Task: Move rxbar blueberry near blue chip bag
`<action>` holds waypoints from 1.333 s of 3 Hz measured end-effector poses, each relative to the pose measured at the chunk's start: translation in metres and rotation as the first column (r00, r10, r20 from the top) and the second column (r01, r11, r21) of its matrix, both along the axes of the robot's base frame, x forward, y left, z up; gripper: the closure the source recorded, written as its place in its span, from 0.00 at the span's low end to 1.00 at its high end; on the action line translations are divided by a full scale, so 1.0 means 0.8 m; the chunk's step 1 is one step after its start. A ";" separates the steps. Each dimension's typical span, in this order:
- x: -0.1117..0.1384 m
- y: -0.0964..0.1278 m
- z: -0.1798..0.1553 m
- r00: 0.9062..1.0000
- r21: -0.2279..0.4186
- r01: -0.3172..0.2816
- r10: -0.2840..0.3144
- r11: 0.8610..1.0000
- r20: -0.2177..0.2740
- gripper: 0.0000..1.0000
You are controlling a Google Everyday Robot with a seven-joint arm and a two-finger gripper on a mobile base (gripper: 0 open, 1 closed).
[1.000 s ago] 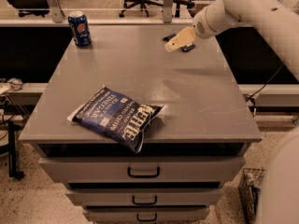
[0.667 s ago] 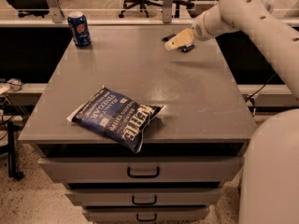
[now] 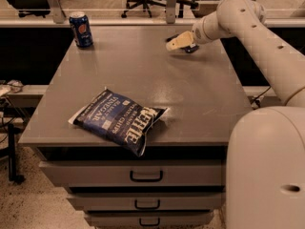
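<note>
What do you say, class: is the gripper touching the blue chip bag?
Apart. The camera view shows the gripper at the far side of the tabletop, with a wide grey stretch between it and the blue chip bag near the front edge.

The smooth cream arm (image 3: 267, 37) of rounded segments ends in a tan tool (image 3: 177, 43) above the far tabletop (image 3: 143, 66).

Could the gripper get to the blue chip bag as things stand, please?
Probably yes: the gripper hovers over the far side of the table, with only bare surface between it and the blue chip bag.
</note>
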State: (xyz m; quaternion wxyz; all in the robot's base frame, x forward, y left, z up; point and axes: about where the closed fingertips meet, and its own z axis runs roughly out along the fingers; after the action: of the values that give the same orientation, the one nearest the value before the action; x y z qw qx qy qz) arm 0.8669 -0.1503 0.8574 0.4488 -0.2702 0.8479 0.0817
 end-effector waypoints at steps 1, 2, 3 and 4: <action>0.014 0.004 -0.016 1.000 0.001 -0.008 0.008 1.000 -0.012 0.15; 0.020 0.002 -0.029 1.000 0.008 -0.005 0.006 1.000 -0.028 0.38; 0.023 0.000 -0.025 1.000 0.007 -0.009 0.009 1.000 -0.020 0.61; 0.023 -0.001 -0.021 1.000 0.007 -0.011 0.011 1.000 -0.013 0.85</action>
State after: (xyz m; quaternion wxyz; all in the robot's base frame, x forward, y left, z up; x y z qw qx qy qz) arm 0.8853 -0.1514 0.8407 0.4437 -0.2727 0.8490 0.0891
